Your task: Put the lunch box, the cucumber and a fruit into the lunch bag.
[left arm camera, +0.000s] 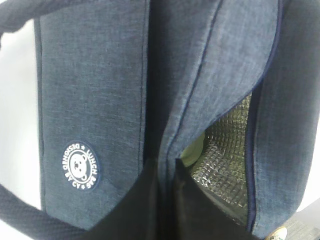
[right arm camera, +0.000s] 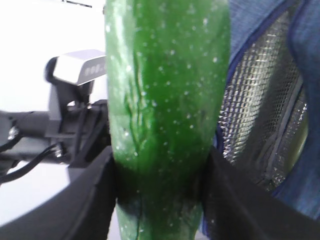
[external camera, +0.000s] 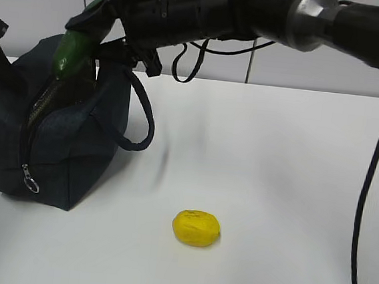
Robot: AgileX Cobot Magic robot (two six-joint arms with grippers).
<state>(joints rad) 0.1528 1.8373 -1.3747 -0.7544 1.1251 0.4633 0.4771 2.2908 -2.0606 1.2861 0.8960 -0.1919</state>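
Cucumber (right arm camera: pixel 165 100): dark green, glossy, pale-speckled.
Long axis runs one to seven over the lunch bag (external camera: pixel 74 151); right gripper (right arm camera: pixel 160 190) clamps it.

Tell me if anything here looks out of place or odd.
Nothing looks damaged or spilled. The cucumber stands tilted, half out of the lunch bag, because the right gripper holds it there. The fruit sits alone on the table.

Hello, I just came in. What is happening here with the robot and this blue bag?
The right gripper holds the cucumber over the open top of the lunch bag, its tip at the opening. The left gripper is shut on the bag's edge, apparently keeping it open. A pale green thing, perhaps the lunch box lid, shows inside. The yellow fruit lies on the table, not yet packed.
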